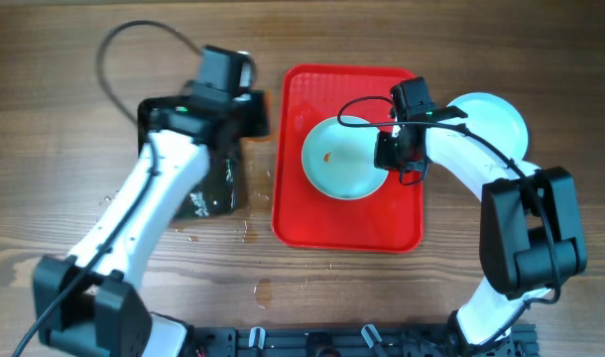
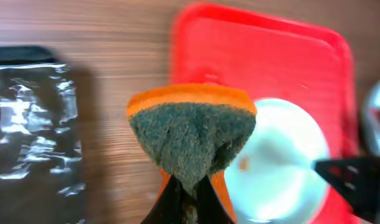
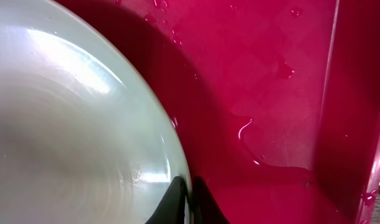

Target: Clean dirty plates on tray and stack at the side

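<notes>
Tray (image 1: 347,233) long axis runs front-to-back on wet wood table (image 1: 45,119). Plate (image 1: 342,164) face up mid-tray, orange smear near centre. Right gripper (image 3: 189,208) pinches its right rim. Left gripper (image 2: 189,202) clamps sponge (image 2: 190,134). Second plate (image 1: 496,119) right of tray.

Two plates (image 1: 334,167) (image 1: 497,117), one red tray (image 1: 347,234), one sponge (image 2: 190,134)

A red rectangular tray (image 1: 312,223) with a raised rim, wet with droplets, is laid flat. A round pale-blue plate (image 1: 344,164), marked by a small orange smear (image 1: 327,156), is seen in its middle. A second plate (image 1: 499,112) is set just beside the tray's right edge, partly hidden.
</notes>
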Robot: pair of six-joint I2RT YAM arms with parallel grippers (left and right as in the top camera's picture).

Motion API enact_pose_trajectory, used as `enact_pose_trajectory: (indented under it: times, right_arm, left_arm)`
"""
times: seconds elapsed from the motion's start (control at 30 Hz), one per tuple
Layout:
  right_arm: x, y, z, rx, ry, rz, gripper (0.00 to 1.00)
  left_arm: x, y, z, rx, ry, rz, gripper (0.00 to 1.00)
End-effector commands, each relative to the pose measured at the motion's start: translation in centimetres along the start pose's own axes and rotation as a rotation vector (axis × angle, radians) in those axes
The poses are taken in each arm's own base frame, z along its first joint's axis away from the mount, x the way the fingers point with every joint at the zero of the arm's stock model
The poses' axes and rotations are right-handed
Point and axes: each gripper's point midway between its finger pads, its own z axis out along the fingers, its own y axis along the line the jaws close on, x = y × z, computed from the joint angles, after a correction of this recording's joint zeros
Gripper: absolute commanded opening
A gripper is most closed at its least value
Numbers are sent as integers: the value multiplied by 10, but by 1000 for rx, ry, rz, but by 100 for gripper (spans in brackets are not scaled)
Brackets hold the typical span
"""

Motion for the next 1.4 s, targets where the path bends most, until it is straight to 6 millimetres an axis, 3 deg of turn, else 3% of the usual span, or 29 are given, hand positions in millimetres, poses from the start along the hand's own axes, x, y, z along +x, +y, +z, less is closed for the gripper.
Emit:
enact_pose_trajectory:
  times: [0.0, 0.1, 0.33, 0.53, 0.6, 0.63, 0.8, 0.9, 1.1, 1.37]
  right_arm:
    - [17, -10, 19, 37, 52, -11, 4]
    - [19, -11, 19, 38, 56, -9, 4]
    - [21, -12, 19, 43, 68, -8, 4]
    - [23, -12, 19, 45, 74, -7, 4]
    - [24, -13, 19, 47, 78, -6, 4]
    - [25, -13, 19, 49, 81, -5, 4]
    - [29, -24, 17, 110, 92, 73, 4]
    - [32, -25, 17, 115, 100, 80, 4]
    - [36, -35, 15, 172, 108, 119, 4]
    - [33, -36, 12, 177, 105, 67, 4]
  left_arm:
    - [22, -40, 33, 60, 62, 12, 4]
    - [40, -75, 57, 164, 107, 54, 4]
    - [82, -106, 111, 206, 194, 87, 4]
    - [115, -96, 143, 155, 283, 83, 4]
    - [126, -88, 153, 130, 314, 88, 4]
    - [130, -74, 157, 62, 321, 90, 4]
    - [123, -3, 149, -260, 293, 102, 4]
    - [108, 15, 141, -331, 265, 97, 4]
    - [61, 5, 115, -364, 198, 92, 4]
    - [31, -10, 66, -314, 205, 56, 4]
